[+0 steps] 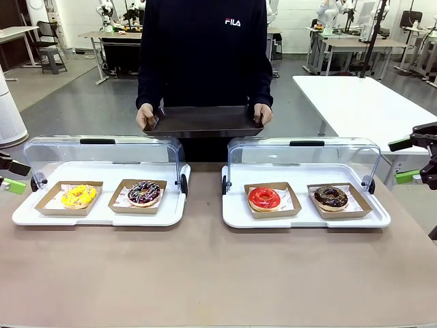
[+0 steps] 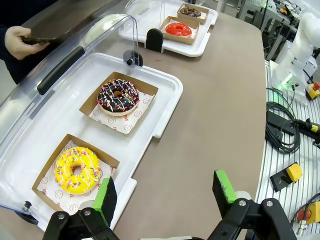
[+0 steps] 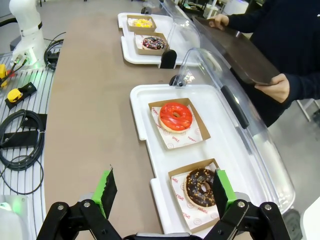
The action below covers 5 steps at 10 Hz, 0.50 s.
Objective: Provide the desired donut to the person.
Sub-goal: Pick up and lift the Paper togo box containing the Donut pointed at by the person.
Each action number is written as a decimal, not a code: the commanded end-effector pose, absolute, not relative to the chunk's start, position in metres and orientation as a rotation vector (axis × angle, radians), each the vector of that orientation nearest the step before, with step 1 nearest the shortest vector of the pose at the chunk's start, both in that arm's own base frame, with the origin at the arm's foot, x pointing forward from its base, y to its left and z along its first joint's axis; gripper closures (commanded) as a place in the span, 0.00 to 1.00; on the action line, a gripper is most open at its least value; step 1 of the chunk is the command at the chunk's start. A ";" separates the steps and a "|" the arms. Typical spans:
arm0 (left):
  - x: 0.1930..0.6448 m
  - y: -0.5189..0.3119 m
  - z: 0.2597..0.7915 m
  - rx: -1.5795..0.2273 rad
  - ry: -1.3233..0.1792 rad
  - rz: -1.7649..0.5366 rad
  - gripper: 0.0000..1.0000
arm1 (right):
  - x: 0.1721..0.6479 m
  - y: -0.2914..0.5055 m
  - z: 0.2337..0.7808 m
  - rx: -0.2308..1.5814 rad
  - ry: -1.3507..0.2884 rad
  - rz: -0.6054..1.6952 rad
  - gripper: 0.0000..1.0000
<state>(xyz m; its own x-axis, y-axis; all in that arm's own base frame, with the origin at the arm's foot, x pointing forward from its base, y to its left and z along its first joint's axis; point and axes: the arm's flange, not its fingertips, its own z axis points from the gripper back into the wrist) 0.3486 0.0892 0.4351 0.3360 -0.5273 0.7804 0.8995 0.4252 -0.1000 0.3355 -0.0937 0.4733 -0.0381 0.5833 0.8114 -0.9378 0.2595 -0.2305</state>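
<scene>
The person (image 1: 203, 48) in a dark navy FILA sweatshirt stands at the far side, holding a dark tray (image 1: 203, 121) with both hands. Four donuts lie in cardboard trays: a yellow sprinkled donut (image 1: 79, 196) and a chocolate sprinkled donut (image 1: 144, 193) in the left white case (image 1: 95, 217), a red glazed donut (image 1: 264, 198) and a chocolate nut donut (image 1: 331, 197) in the right white case (image 1: 307, 220). My left gripper (image 1: 12, 175) hovers open at the table's left edge, near the yellow donut (image 2: 77, 170). My right gripper (image 1: 412, 160) hangs open at the right edge, near the chocolate nut donut (image 3: 200, 187).
Both cases have clear lids (image 1: 102, 152) swung up and back. Bare brown tabletop (image 1: 205, 273) spreads in front of the cases. A white table (image 1: 362, 102) stands at the back right. Cables and yellow-topped boxes (image 2: 292, 172) lie beside the table.
</scene>
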 end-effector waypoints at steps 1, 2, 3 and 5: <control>0.349 0.090 0.434 -0.599 -0.754 -1.003 0.00 | 0.339 -0.093 0.472 0.473 -1.002 1.289 0.00; 0.349 0.090 0.434 -0.599 -0.754 -1.003 0.00 | 0.339 -0.093 0.472 0.473 -1.002 1.289 0.00; 0.349 0.090 0.434 -0.599 -0.754 -1.003 0.00 | 0.339 -0.093 0.472 0.473 -1.002 1.289 0.00; 0.349 0.090 0.434 -0.599 -0.754 -1.003 0.00 | 0.339 -0.093 0.472 0.473 -1.002 1.289 0.00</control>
<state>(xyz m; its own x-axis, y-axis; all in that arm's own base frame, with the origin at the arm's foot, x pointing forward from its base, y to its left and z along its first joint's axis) 0.3486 0.0892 0.4350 0.3362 -0.5275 0.7802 0.8995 0.4252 -0.1001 0.3352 -0.0941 0.4733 -0.0365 0.5846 0.8105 -0.9377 0.2604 -0.2301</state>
